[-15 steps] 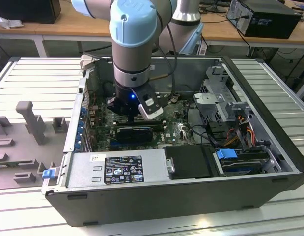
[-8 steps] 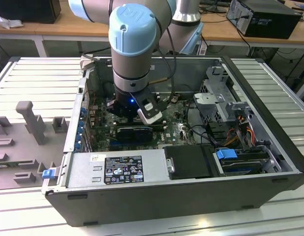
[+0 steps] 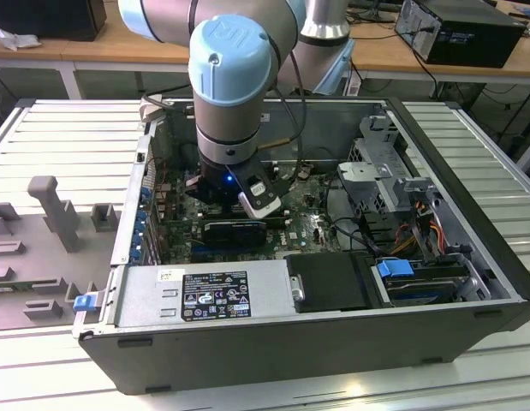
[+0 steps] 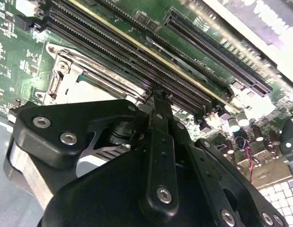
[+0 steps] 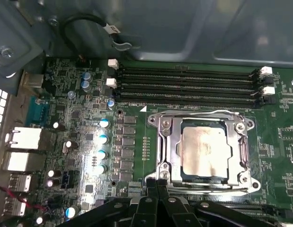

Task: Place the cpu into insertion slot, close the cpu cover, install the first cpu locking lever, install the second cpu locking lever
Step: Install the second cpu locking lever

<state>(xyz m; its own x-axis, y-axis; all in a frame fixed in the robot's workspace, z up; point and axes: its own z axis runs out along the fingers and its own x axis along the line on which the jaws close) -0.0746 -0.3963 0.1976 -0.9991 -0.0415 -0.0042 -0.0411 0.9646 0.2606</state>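
**Jaws shut at the socket's edge, cpu under its cover**

Jaws are pressed together with no gap showing and nothing visibly held between them. In both wrist views the gripper has its tips down at the rim of the slot, at the corner of the metal frame nearest the jaws. Whether the tips actually touch the metal there, I cannot tell.

Just beyond the tips, the cpu lies flat in the slot, silvery face up with some dull smears on it. The cover is down over it, and its square cutout frames the chip on all sides. A thin lever runs along the far side of the cover from the jaws. A second lever runs along the near side, right beside the fingers. Whether either is hooked under its catch is unclear.

Past the far lever, four long black memory slots lie parallel to the socket's edge. The second wrist view shows them just ahead of the tips. To one side of the socket stands a row of small capacitors, and further off a block of metal ports sits at the board's edge.

In the exterior view the arm reaches straight down into the open case, which lies on its side on a slatted table.
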